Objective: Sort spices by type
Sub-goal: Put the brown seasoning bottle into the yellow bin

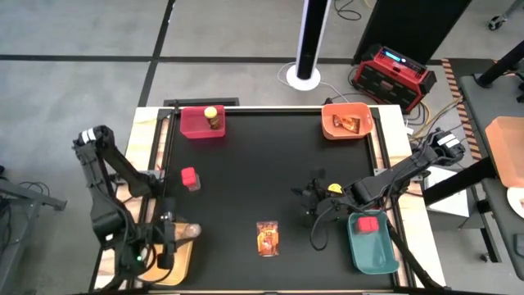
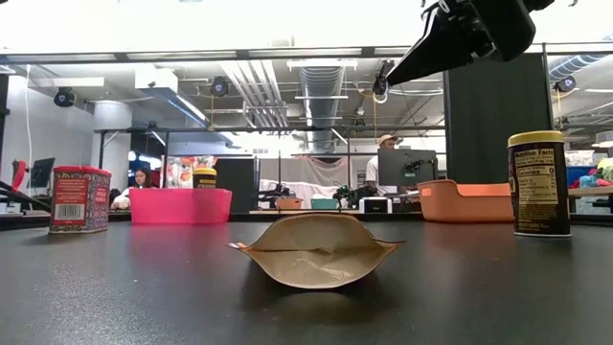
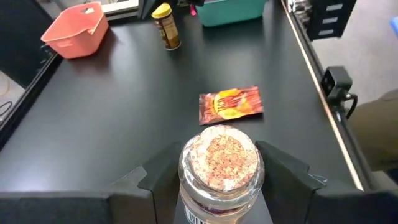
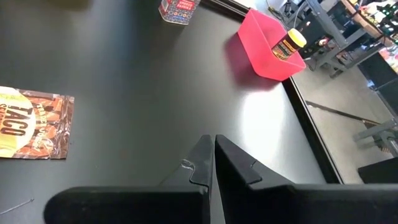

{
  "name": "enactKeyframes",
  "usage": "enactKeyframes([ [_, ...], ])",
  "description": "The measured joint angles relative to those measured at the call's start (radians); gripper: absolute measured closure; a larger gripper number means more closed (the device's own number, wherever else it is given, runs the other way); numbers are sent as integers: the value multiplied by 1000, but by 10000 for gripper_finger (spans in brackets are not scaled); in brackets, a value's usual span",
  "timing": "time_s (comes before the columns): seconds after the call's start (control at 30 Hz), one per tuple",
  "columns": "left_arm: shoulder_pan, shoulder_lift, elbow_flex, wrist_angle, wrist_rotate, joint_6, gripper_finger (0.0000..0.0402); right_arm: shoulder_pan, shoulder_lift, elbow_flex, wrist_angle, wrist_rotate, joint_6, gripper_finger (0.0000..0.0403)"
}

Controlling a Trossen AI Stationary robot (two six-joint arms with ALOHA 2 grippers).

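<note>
Right pincer (image 4: 213,163) near "TACO" packet (image 4: 31,124)

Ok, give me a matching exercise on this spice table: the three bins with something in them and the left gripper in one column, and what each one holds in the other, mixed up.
Column one:
1. pink bin
2. orange bin
3. teal bin
4. left gripper

Column two:
A. red box
B. round glass jar
C. yellow-lidded jar
D. packet

Pairs: 1-C, 2-D, 3-A, 4-B.

The right gripper is shut and empty, near the teal bin.
</note>
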Motion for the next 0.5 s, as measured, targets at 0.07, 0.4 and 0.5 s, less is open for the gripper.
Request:
enactKeyframes([
  [0.07, 26, -14, -8, 18, 31, 42, 232, 0, 0, 0, 0, 0, -4, 393],
  [0.4, 156, -146, -167, 391, 209, 467, 232, 0, -1, 0, 0, -8, -7, 393],
  [0.5, 162, -227, -270, 459, 214, 452, 232, 0, -1, 0, 0, -23, -6, 393],
])
